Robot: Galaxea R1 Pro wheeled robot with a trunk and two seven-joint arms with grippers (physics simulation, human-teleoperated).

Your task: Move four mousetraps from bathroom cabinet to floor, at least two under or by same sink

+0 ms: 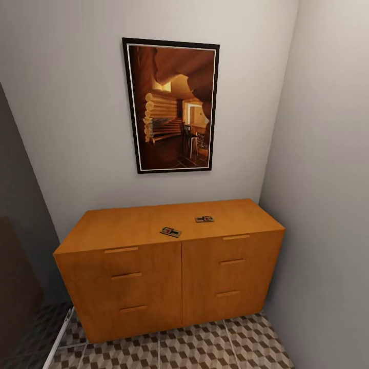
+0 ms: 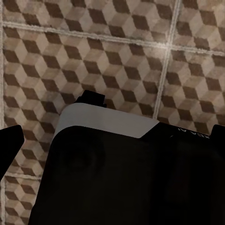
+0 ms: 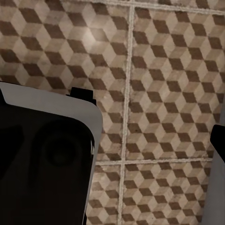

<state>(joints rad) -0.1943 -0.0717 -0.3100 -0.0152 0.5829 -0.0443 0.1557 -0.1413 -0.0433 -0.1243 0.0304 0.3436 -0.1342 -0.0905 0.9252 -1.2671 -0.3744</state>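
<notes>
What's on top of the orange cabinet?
Two small dark mousetraps lie on the cabinet top: one near the middle front, one further back toward the right. The drawers are shut, so anything inside is hidden.

From my seat the cabinet (image 1: 169, 266) reads as smooth orange-brown wood with a soft satin sheen, its slim handles in the same wood. The two mousetraps (image 1: 170, 232) on top look dark and matt. The bathroom floor (image 3: 164, 93) is matt patterned tile with pale, slightly rough grout. The walls (image 1: 66, 128) look like flat matt paint; the picture (image 1: 171, 105) has a black frame.
</notes>
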